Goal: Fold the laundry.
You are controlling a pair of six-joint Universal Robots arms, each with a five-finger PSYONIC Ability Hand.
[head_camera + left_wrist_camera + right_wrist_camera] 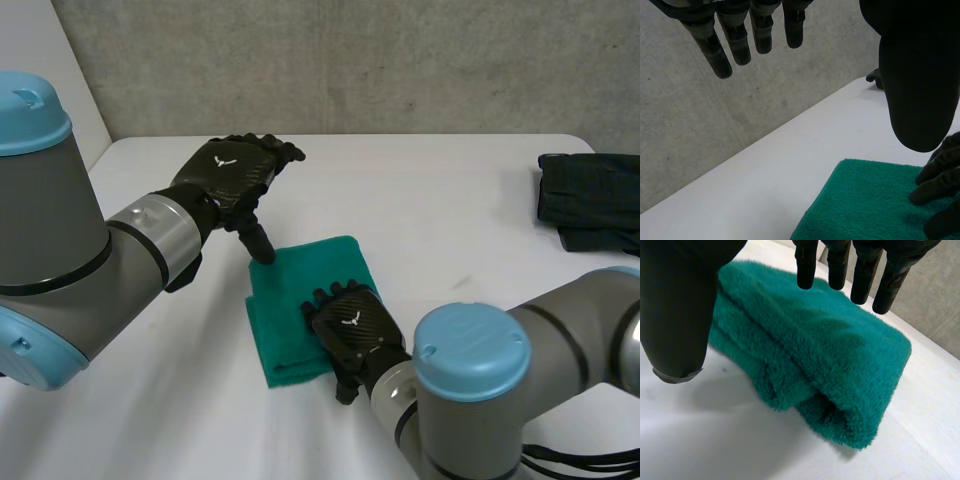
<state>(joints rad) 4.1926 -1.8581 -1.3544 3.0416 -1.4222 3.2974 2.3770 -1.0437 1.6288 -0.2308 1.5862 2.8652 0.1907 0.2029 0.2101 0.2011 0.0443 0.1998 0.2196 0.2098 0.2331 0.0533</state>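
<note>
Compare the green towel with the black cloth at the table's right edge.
Colour: the green towel is bright green, the black cloth black. Place: the green towel lies mid-table, the black cloth at the right edge. Hands: the right hand is over the green towel, the left hand above its far corner; the black cloth lies apart from both. Both look folded and lie on the white table.

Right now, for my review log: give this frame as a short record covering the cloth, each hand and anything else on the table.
cloth: green towel, folded, on the white table
left hand: open, thumb pointing down at the towel's far corner
right hand: open, over the towel's near part
other: dark bundle near the table's far right edge
</note>
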